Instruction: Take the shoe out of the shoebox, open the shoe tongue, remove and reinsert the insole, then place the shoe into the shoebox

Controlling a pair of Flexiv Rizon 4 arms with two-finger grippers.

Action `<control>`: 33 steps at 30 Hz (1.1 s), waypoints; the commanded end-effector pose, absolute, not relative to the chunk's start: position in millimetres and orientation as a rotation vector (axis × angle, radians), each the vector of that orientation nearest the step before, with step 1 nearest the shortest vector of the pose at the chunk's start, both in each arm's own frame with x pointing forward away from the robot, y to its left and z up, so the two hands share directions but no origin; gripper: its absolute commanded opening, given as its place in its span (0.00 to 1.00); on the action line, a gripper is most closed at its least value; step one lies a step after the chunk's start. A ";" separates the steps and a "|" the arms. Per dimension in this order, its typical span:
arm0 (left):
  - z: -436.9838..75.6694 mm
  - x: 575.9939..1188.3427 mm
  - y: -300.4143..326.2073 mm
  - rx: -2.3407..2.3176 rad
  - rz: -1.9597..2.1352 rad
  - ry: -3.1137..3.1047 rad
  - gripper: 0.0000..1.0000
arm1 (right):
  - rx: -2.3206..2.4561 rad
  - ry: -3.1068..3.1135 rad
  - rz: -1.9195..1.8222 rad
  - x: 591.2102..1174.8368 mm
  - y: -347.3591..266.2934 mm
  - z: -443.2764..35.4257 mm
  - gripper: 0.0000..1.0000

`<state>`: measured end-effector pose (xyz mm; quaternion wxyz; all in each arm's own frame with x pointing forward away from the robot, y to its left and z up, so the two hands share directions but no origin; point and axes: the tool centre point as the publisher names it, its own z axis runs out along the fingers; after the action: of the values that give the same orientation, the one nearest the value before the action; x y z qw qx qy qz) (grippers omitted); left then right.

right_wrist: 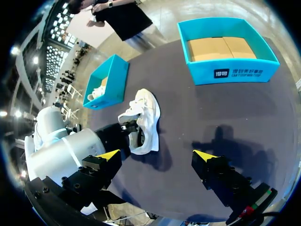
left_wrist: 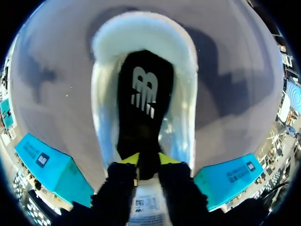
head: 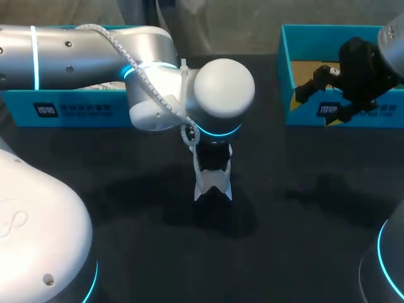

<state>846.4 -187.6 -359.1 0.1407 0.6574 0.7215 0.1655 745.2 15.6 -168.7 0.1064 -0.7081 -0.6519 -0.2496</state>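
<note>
The shoe [head: 213, 184] is white and lies on the dark worktop [head: 126, 208], near its middle, outside both boxes. The left arm stands directly over it. The left claw [left_wrist: 149, 159] is closed on the near end of the black insole [left_wrist: 146, 94], one yellow tip on each side (the rest of the insole lies inside the shoe, reaching to the heel collar). The right claw [right_wrist: 156, 155] is open, fingers wide apart and holding nothing, raised above the worktop by the right-hand shoebox [right_wrist: 235, 73]. That blue box has a brown cardboard floor. The left-hand shoebox [right_wrist: 115, 70] sits well apart from it, beyond the shoe.
</note>
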 end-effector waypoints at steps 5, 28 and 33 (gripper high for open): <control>-357.4 840.0 -185.8 1.892 0.479 2.086 1.00 | -2.089 -1.919 -0.733 745.5 16.7 -169.5 1.00; -325.5 839.5 -182.8 1.834 0.491 2.077 1.00 | -2.089 -1.919 -0.733 745.5 16.7 -169.5 1.00; -313.2 845.8 -178.2 1.807 0.498 2.075 1.00 | -2.089 -1.919 -0.733 745.5 16.7 -169.5 1.00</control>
<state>847.1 -185.3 -321.8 0.1691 0.6364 0.7314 0.1776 745.2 15.7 -169.2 0.1064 -0.7080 -0.6519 -0.2500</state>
